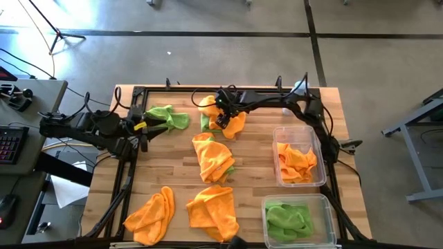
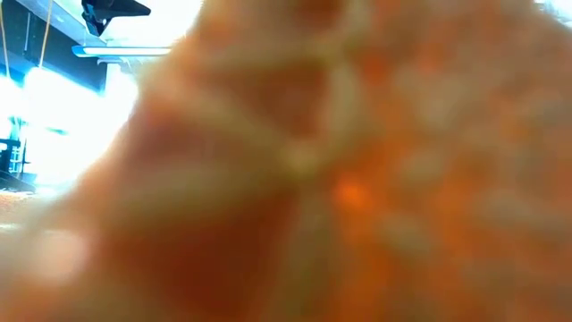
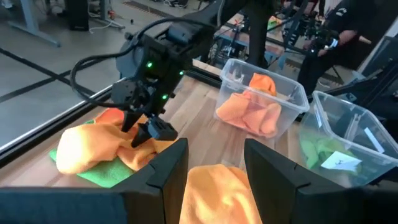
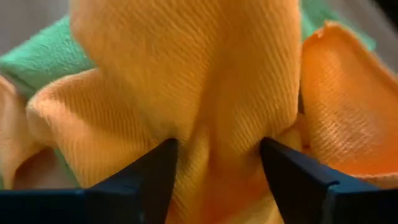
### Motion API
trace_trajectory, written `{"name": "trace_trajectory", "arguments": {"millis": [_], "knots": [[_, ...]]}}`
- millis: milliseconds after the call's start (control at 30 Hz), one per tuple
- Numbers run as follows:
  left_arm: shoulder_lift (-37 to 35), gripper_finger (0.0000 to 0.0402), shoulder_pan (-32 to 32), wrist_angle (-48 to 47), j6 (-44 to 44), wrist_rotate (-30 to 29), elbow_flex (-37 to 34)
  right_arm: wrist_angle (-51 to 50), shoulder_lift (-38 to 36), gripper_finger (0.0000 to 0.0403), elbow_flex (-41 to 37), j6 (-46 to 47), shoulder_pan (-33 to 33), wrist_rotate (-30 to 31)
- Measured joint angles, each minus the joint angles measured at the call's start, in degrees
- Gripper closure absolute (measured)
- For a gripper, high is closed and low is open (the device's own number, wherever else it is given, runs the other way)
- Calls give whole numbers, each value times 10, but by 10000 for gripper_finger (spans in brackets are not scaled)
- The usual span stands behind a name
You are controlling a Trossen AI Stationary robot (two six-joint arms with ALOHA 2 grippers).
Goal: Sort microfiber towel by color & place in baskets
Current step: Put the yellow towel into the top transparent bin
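Light wooden slat table (image 1: 173, 176) with a black frame along its edges, grey floor around it with dark seams, and a desk with a keyboard (image 1: 8, 142) off the left side. Right gripper (image 1: 223, 119) is down at the far-middle of the table on a bunched orange towel (image 1: 234, 123) lying over a green towel (image 3: 102, 173) — fingers (image 4: 146, 177) straddle a raised fold of the orange cloth, pressing it from both sides but not fully pinched together. Left gripper (image 1: 143, 127) sits at the left edge, jaws apart and holding nothing, just beside a lime green towel (image 1: 169, 117). More orange cloths are loose on the wood: one pile mid-table (image 1: 212, 156) with a bit of green under it, two near the front edge (image 1: 151, 209) (image 1: 213, 209). Two clear tubs on the right side — the farther basket (image 1: 317, 149) holds orange towels, the nearer basket (image 1: 325, 207) holds green ones. Low view is blocked almost wholly by blurred orange cloth (image 2: 357, 179), with only bright room light at its left. Left wrist view shows dark equipment and a person's dark sleeve (image 3: 348, 25) beyond the table.
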Motion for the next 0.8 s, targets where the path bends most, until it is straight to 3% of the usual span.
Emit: {"name": "trace_trajectory", "arguments": {"millis": [100,300,533,800], "knots": [[0,257,0,0,0,0,0,-1,10,231,0,8,-4,-9],[0,257,0,0,10,0,0,-11,5,383,0,21,-8,-29],[0,257,0,0,33,-1,0,-43,-74,388,0,62,-1,5],[0,257,0,0,66,-1,0,-61,-231,399,0,111,44,91]]}}
